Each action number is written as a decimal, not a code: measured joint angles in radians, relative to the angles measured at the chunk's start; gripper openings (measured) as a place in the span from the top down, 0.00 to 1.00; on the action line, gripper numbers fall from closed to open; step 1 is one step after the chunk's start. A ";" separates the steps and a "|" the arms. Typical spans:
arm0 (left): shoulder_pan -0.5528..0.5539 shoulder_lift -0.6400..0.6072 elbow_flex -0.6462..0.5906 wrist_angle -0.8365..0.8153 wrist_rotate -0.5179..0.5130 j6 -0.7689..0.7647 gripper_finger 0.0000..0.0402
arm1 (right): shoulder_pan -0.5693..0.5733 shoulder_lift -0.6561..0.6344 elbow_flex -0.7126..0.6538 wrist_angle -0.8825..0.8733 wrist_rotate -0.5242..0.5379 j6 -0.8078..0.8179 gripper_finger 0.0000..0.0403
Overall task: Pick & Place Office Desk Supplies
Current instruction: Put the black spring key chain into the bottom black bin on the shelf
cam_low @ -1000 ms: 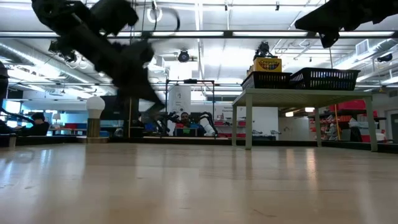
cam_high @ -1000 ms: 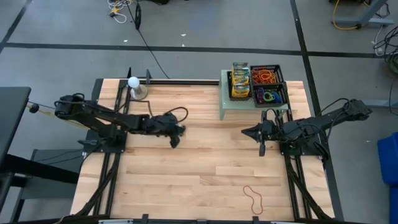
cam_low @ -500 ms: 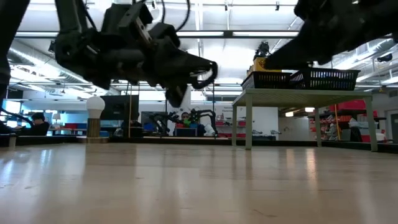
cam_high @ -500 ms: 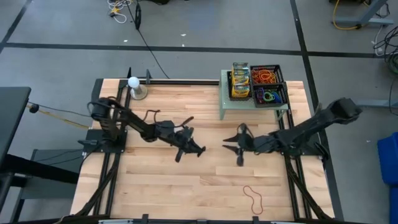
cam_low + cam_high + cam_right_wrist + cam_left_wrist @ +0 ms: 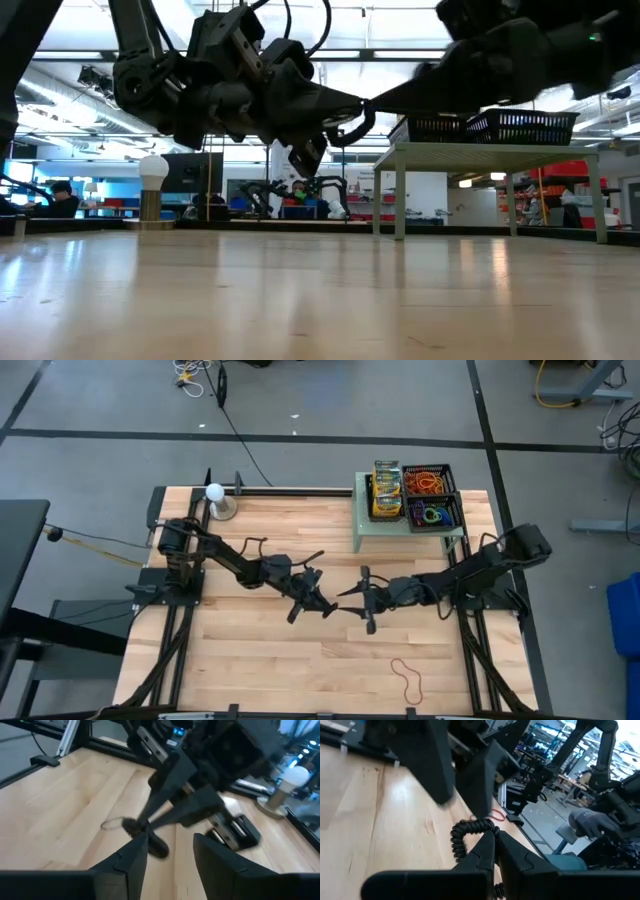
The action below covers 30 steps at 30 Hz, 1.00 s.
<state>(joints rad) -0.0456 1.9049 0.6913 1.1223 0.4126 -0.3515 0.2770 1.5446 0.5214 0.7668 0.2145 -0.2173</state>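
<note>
Mid-table, left pincer (image 5: 325,606) shut, right pincer (image 5: 352,601) parted

Light falls evenly from overhead, so my desk (image 5: 320,650) looks bright, and my arms cast only faint, soft shadows on the wood in the middle of the high frame. At desk height, ceiling lights (image 5: 330,60) glare white across the upper frame, and my arms stand dark against them; pale sheen lies on the boards. My left wrist view is mostly sharp, its near fingers (image 5: 485,855) crisp. My right wrist view blurs in the upper half.
</note>
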 joint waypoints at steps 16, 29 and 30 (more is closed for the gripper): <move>0.015 0.000 0.002 0.004 0.026 0.003 0.97 | -0.017 0.072 0.096 -0.131 -0.043 -0.086 0.79; 0.075 -0.218 -0.116 -0.266 -0.231 0.113 0.69 | -0.011 -0.070 0.096 -0.468 0.076 0.113 0.94; 0.079 -0.257 -0.139 -0.290 -0.263 0.128 0.68 | -0.008 -0.102 0.100 -0.535 0.093 0.139 0.96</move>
<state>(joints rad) 0.0335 1.6477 0.5523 0.8319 0.1496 -0.2233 0.2689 1.4427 0.6210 0.2319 0.3071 -0.0784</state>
